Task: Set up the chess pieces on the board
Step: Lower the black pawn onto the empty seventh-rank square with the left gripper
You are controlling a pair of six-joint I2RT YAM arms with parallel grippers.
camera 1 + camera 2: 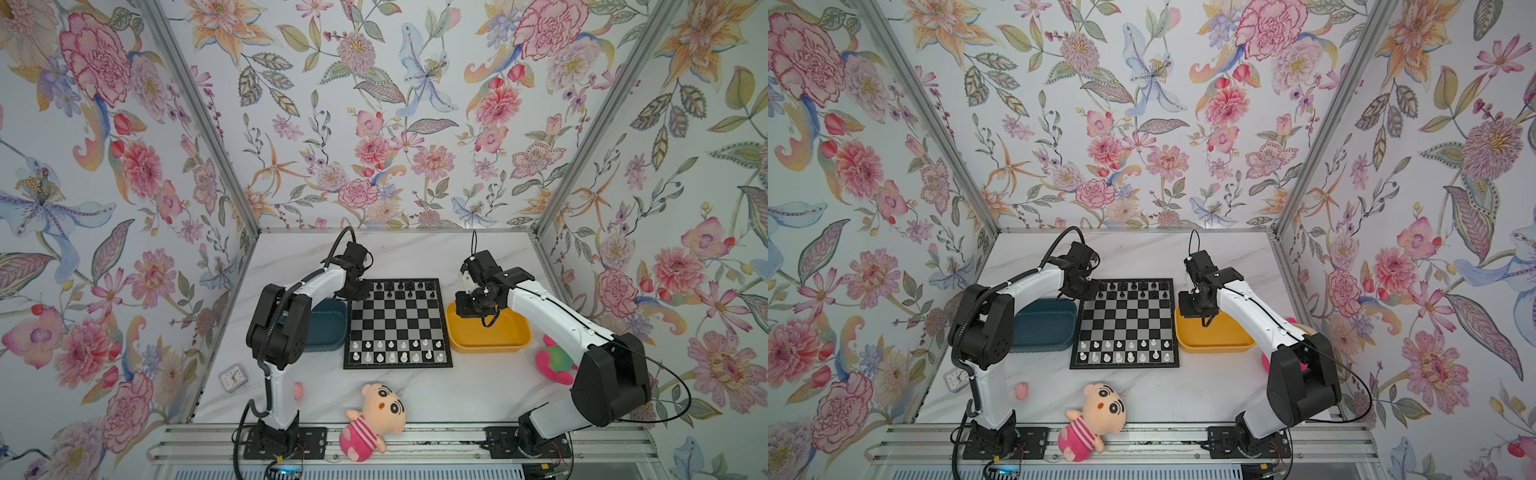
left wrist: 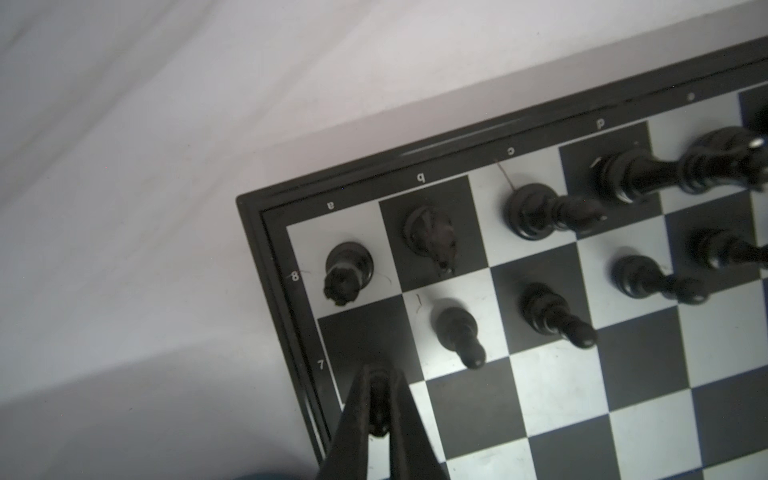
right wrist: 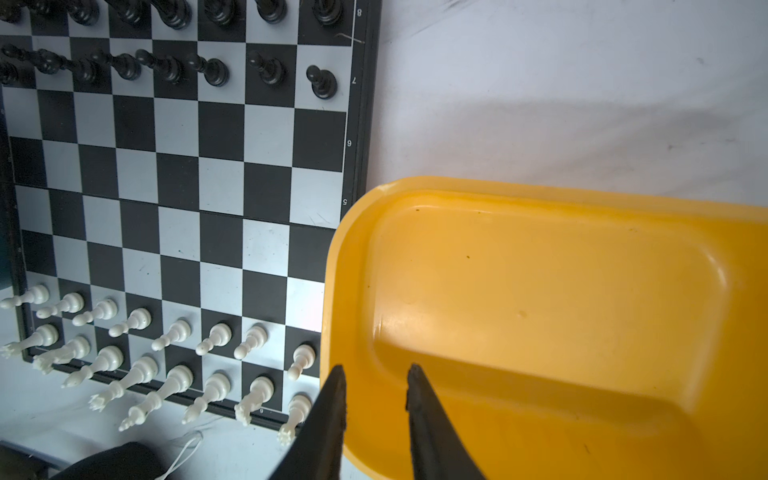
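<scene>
Marble tabletop, enclosed on three sides by floral wallpaper. At its centre we find the board. The white pieces fill its two near rows and the black pieces its two far rows, except for one vacant square beside the corner rook. The left gripper is closed on a black pawn at that square's edge; we cannot tell whether the pawn's base touches down. We judge this to be the last placement. It calls for a straight descent and only a slight parting of the jaws, because the rook and the neighbouring pawn stand just beside. The right gripper hangs partly open and empty over the yellow tray. A blue tray, plush doll and clock lie clear of the approach.
</scene>
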